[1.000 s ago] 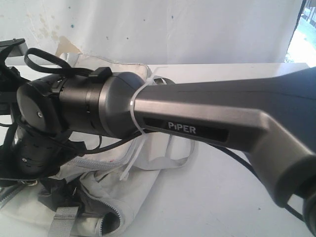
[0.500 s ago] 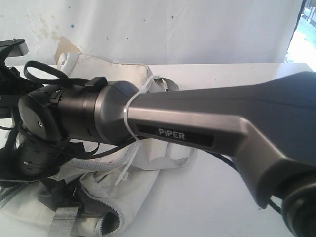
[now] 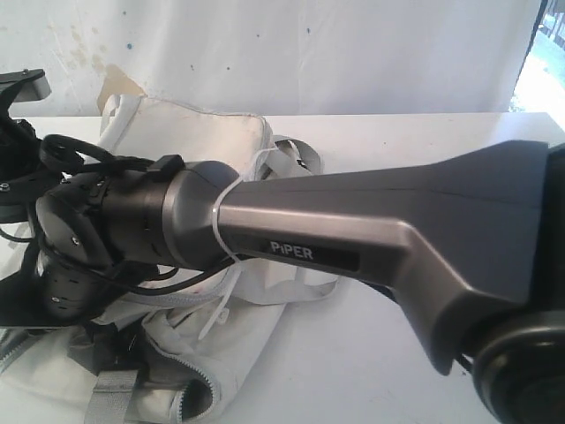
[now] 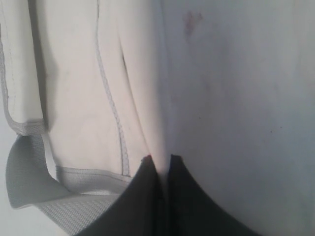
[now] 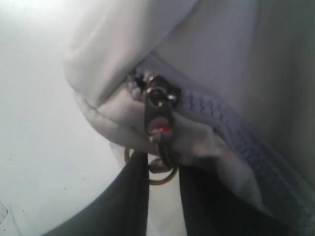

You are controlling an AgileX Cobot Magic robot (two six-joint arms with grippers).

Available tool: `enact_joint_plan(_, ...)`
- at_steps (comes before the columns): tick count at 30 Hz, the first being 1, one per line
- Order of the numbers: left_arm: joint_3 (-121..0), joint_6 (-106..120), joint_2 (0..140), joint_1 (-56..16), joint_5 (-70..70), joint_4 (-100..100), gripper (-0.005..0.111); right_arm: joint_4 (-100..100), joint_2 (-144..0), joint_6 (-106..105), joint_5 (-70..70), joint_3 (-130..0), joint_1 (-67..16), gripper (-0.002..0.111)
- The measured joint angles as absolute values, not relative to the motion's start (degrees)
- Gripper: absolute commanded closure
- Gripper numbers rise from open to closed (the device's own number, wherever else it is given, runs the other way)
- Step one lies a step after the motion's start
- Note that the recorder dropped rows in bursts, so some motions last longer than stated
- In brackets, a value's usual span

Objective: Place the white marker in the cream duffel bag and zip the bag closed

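The cream duffel bag (image 3: 203, 141) lies on the left of the table, largely covered by my right arm, which reaches across it. In the right wrist view the grey zipper slider (image 5: 157, 110) sits at the bag's end, with closed zip teeth (image 5: 221, 123) trailing away from it. Its pull and brass ring (image 5: 165, 178) hang between the fingers of my right gripper (image 5: 162, 169), which is closing on the pull. My left gripper (image 4: 160, 160) is shut on a fold of the cream fabric (image 4: 142, 98). The white marker is out of view.
A grey webbing strap (image 4: 29, 172) hangs beside the left gripper. More straps (image 3: 296, 155) trail off the bag behind the right arm. The white table (image 3: 397, 353) stretches to the right, with a stained white backdrop (image 3: 353, 53) behind it.
My right arm has swung down and to the left, its wrist sinking closer to the bag. The bag itself has hardly shifted.
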State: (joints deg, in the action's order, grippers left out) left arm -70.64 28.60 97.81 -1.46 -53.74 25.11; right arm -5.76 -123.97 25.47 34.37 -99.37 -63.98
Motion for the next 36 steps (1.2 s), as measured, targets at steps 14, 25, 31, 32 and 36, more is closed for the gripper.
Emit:
enact_joint_plan(14, -70.64, 28.50, 97.81, -1.46, -53.86, 24.78, 0.107, 0.31, -116.87, 21.99, 47.99, -99.37, -63.98, 0.108)
enact_joint_plan(25, -70.64, 28.15, 97.81, -1.46, -54.31, 24.73, 0.107, 1.62, -116.37, 20.06, 50.98, -99.37, -63.98, 0.108)
enact_joint_plan(31, -70.64, 26.31, 97.71, -1.46, -54.52, 24.73, 0.106, 2.82, -116.37, 19.55, 51.99, -99.37, -63.98, 0.108)
enact_joint_plan(32, -70.64, 25.53, 97.69, -1.46, -54.77, 24.64, 0.105, 2.82, -116.37, 19.12, 52.11, -99.37, -63.98, 0.108)
enact_joint_plan(36, -70.97, 22.08, 97.49, -1.46, -57.63, 24.12, 0.084, 2.91, -116.37, 17.37, 52.52, -99.37, -63.98, 0.108)
